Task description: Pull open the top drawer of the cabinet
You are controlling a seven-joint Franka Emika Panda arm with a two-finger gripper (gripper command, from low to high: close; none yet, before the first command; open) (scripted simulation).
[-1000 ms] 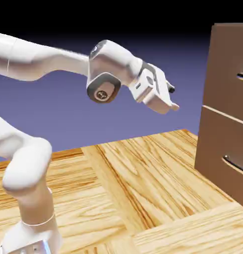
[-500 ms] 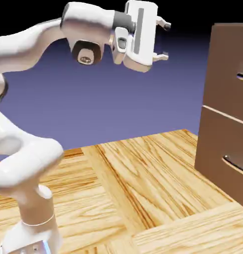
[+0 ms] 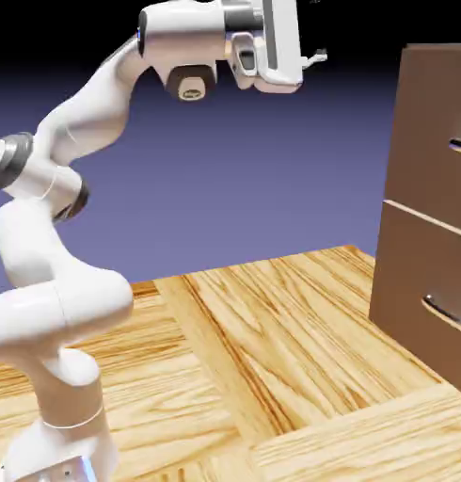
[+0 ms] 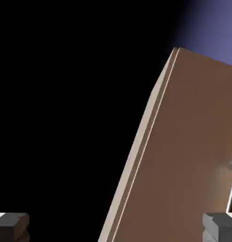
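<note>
Cabinet [image 3: 432,216]: tall, plain matte brown, at the wooden counter's [image 3: 272,367] right end. Its top drawer [image 3: 439,132], shut, shows a silver handle. Gripper [image 3: 314,33], jaws wide open, empty, hangs well left of the cabinet.

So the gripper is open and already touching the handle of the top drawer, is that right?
Not quite. The gripper is open, but it hangs high in the air, well apart from the top drawer's handle. The exterior view shows this.
</note>
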